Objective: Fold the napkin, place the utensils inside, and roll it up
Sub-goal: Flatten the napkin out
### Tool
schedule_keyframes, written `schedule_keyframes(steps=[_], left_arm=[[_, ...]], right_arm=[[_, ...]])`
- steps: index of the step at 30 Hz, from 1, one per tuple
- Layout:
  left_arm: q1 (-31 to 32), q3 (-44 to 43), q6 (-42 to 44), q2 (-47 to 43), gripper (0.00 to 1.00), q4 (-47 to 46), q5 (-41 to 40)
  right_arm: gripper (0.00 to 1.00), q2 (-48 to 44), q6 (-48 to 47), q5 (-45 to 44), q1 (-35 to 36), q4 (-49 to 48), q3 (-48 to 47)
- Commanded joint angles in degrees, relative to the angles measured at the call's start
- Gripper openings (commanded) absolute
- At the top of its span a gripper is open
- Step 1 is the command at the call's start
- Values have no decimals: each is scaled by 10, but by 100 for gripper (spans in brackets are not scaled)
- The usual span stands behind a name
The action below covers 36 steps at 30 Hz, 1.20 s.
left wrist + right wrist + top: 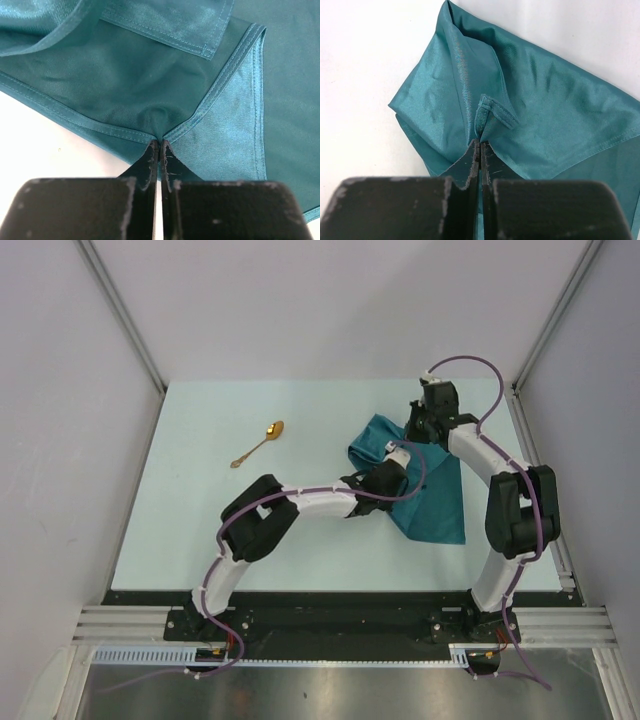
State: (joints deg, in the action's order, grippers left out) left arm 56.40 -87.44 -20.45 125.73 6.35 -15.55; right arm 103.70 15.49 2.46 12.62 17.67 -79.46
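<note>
The teal napkin (432,495) lies crumpled and partly folded right of the table's middle. My left gripper (396,453) is shut on its hemmed edge; in the left wrist view the black fingertips (150,152) pinch the napkin (150,85) where two hems meet. My right gripper (418,425) is shut on another hemmed corner at the far side; the right wrist view shows the napkin (535,110) bunched in front of my right gripper (480,145). One gold spoon-like utensil (262,440) lies bare on the table, well left of the napkin.
The pale table (200,530) is walled by white panels with metal rails (125,315) at left and right. Both arm bases sit on the black bar (330,620) at the near edge. The right arm's elbow (520,510) stands beside the napkin's right side.
</note>
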Motion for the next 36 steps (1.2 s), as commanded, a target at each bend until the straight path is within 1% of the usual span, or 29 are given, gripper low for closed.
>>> schedule_keyframes(steps=[1,3,4,6,7,8,9,10,12,13,14,15,18,19,20,22,23,24,25,27,30,31,32,34,36], left_arm=[[2,1,0,-4,0,30,-28],[1,35,2,-37,0,12,-46],[0,47,7,-84,0,9,-69],[-8,83,12,-138,0,6,-100],[-12,95,19,-188,0,7,-123],[-17,106,24,-216,0,12,-133],[-30,125,30,-240,0,17,-142],[-36,134,38,-287,0,34,-169],[-60,161,48,-327,0,48,-192],[-68,169,57,-352,0,57,-201],[-75,184,64,-392,0,58,-217],[-87,190,73,-419,0,59,-225],[-93,203,117,-509,0,44,-270],[-93,204,148,-531,0,28,-275],[-93,205,161,-579,0,17,-274],[-93,205,198,-627,0,-9,-270],[-93,199,203,-648,0,-15,-268],[-93,195,224,-688,0,-18,-260],[-93,190,243,-707,0,-18,-255],[-92,171,259,-754,0,-13,-233],[-92,125,285,-784,0,16,-204],[-92,109,287,-790,0,39,-186],[-92,78,288,-791,0,49,-178],[-92,53,289,-788,0,68,-152],[-92,28,301,-778,0,68,-142]], right_arm=[[0,-42,-1,-1,-6,-1,-2],[0,-57,-3,-1,-8,6,-5],[0,-65,-3,-1,-16,14,-13],[0,-91,-4,-1,-26,23,-22],[0,-102,-5,-2,-31,35,-34],[0,-113,-5,-3,-39,39,-39],[0,-142,-8,-7,-44,44,-44],[0,-155,-12,-17,-47,52,-49],[0,-205,-22,-31,-52,61,-63],[0,-225,-30,-58,-52,64,-66],[0,-241,-35,-69,-52,66,-74],[0,-277,-39,-86,-52,67,-75],[0,-329,-59,-114,-52,70,-91],[0,-362,-64,-120,-52,70,-96],[0,-380,-79,-123,-52,69,-99],[0,-432,-92,-135,-50,61,-110],[0,-448,-106,-140,-49,59,-114],[0,-464,-112,-148,-46,54,-124],[0,-494,-118,-152,-45,54,-131],[0,-517,-133,-149,-44,59,-147],[0,-543,-144,-130,-44,77,-195],[0,-547,-144,-124,-44,83,-219],[0,-549,-144,-117,-45,88,-228],[0,-552,-138,-100,-46,89,-238],[0,-544,-131,-94,-46,73,-225]])
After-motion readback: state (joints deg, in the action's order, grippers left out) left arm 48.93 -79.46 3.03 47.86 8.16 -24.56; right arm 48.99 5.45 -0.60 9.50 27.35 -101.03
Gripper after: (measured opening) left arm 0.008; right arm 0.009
